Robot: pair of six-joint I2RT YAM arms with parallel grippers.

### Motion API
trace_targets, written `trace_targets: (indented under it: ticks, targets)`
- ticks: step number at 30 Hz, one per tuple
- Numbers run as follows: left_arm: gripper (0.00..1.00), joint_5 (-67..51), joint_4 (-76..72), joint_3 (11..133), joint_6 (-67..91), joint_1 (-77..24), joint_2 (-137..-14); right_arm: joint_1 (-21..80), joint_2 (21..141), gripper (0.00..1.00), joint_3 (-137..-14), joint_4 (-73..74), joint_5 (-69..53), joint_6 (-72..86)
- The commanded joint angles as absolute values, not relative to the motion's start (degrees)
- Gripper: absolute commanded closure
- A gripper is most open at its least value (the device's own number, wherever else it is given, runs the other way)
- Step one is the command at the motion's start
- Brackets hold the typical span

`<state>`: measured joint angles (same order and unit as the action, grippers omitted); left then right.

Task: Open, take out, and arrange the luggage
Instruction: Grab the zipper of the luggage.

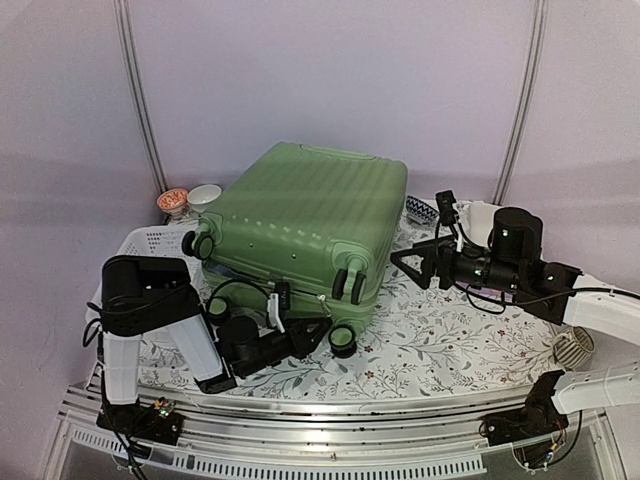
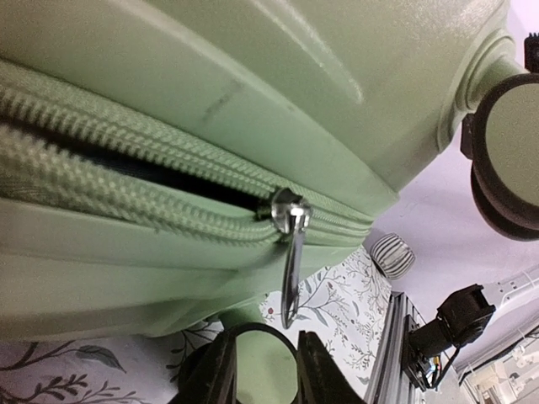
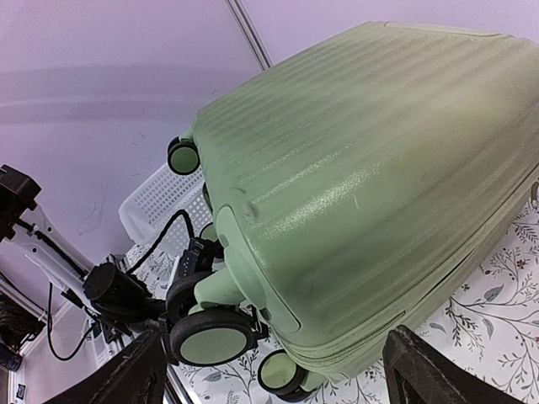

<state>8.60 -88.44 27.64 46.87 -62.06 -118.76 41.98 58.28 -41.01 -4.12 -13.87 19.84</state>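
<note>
Luggage [image 1: 305, 215], ribbed pale-green hard shell, metal zipper pull [image 2: 290, 269] dangling near left gripper [image 2: 268, 353], narrowly parted, empty, right gripper [image 3: 274, 337] spread wide, empty.

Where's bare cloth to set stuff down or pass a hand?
Free: floral cloth between the luggage, the right arm and the near rail. Crowded: left side, where basket, left arm and bowls pack beside the luggage.
</note>
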Motion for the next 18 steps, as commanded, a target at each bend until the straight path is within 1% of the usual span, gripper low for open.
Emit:
trace_targets:
  ticks: [1,3,6,7,10,18]
  targets:
    - [0.72,7.3,-103.0,28.0,46.5,-61.7,-119.0,41.7,57.6,0.09,-40.0,-3.9,-14.0,19.4]
    - [0.69,7.2,-103.5,27.5,46.6,-61.7,-118.6,41.7,57.6,0.09,-39.9,-3.8,-13.9,19.4]
    - [0.61,7.2,-103.9,26.9,46.8,-61.6,-118.3,41.7,57.7,0.09,-39.7,-3.9,-13.8,19.5]
    - [0.6,7.2,-104.2,26.8,46.8,-61.6,-118.3,41.7,57.8,0.09,-39.7,-3.9,-13.8,19.5]
    - [0.59,7.4,-104.3,26.7,46.9,-61.7,-117.9,41.7,58.1,0.09,-39.7,-3.9,-14.0,19.5]
    - [0.6,7.6,-102.8,26.8,47.1,-61.4,-115.8,41.7,58.3,0.09,-39.7,-4.0,-13.7,19.5]
